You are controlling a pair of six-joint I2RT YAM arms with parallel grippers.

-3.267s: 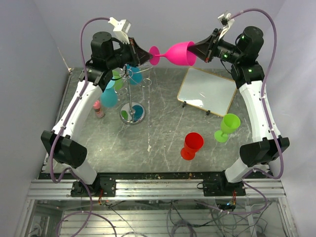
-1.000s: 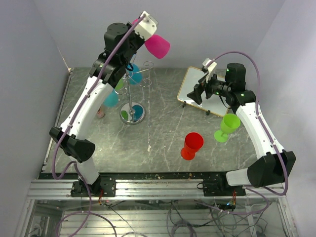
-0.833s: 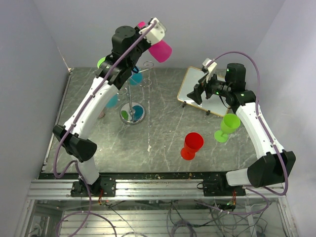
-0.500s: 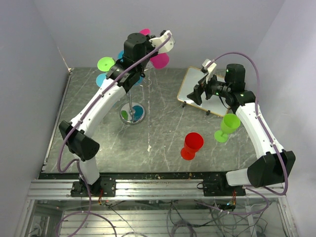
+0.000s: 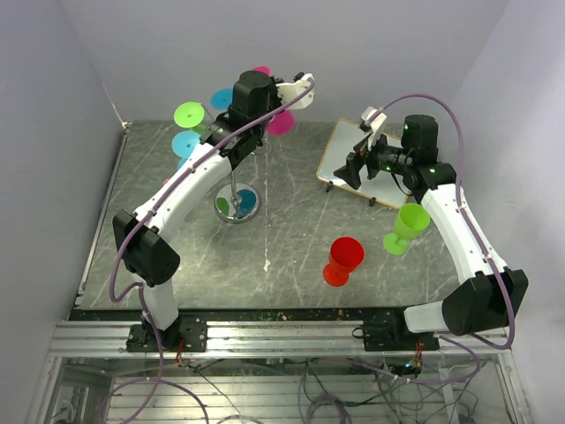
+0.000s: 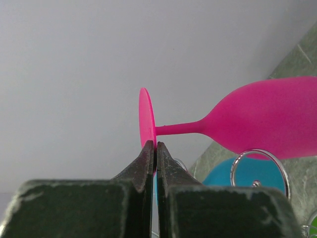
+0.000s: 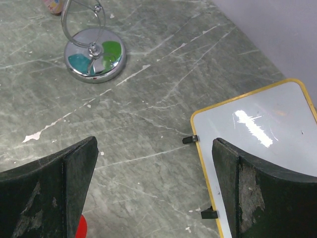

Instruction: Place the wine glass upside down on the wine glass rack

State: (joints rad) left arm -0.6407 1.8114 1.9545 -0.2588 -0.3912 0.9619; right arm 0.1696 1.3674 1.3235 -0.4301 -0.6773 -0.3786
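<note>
My left gripper (image 6: pixel 155 146) is shut on the rim of the pink wine glass's (image 6: pixel 262 116) round foot. The glass lies tilted, bowl toward the table, just above a curled silver ring (image 6: pixel 260 163) of the wine glass rack. In the top view the left gripper (image 5: pixel 261 81) is high over the rack (image 5: pixel 235 205), with the pink foot behind the wrist and the pink bowl (image 5: pixel 282 122) beside the rack's top. My right gripper (image 5: pixel 349 170) hangs open and empty over the table; the rack's shiny base (image 7: pixel 94 59) lies ahead of the open right gripper (image 7: pixel 153 183).
A green glass (image 5: pixel 188 113) and two blue glasses (image 5: pixel 185 143) hang upside down on the rack. A red glass (image 5: pixel 342 259) and a green glass (image 5: pixel 406 225) stand on the table at right. A yellow-edged whiteboard (image 5: pixel 371 163) lies at the back right.
The left arm has swung the pink glass from high at the back to over the rack's top, tipping its bowl downward. The right arm has let go of the glass and moved lower.
</note>
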